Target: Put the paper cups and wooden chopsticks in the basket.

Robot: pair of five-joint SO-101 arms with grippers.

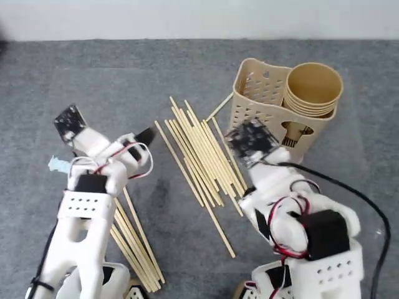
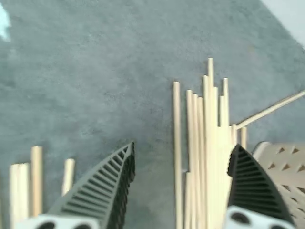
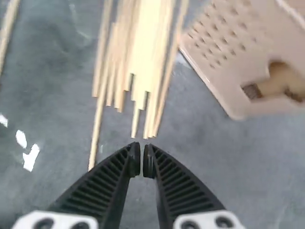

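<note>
Grey carpet [image 1: 187,249], loose chopsticks [image 1: 199,156], cups [image 1: 315,87] in basket [image 1: 259,93]

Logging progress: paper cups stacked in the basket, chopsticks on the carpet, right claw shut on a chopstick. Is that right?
One slip: the right claw is shut on nothing. The right wrist view shows its tips closed together with no chopstick between them, just short of the chopsticks. The paper cups are stacked in the basket, and the chopsticks lie on the carpet.
</note>
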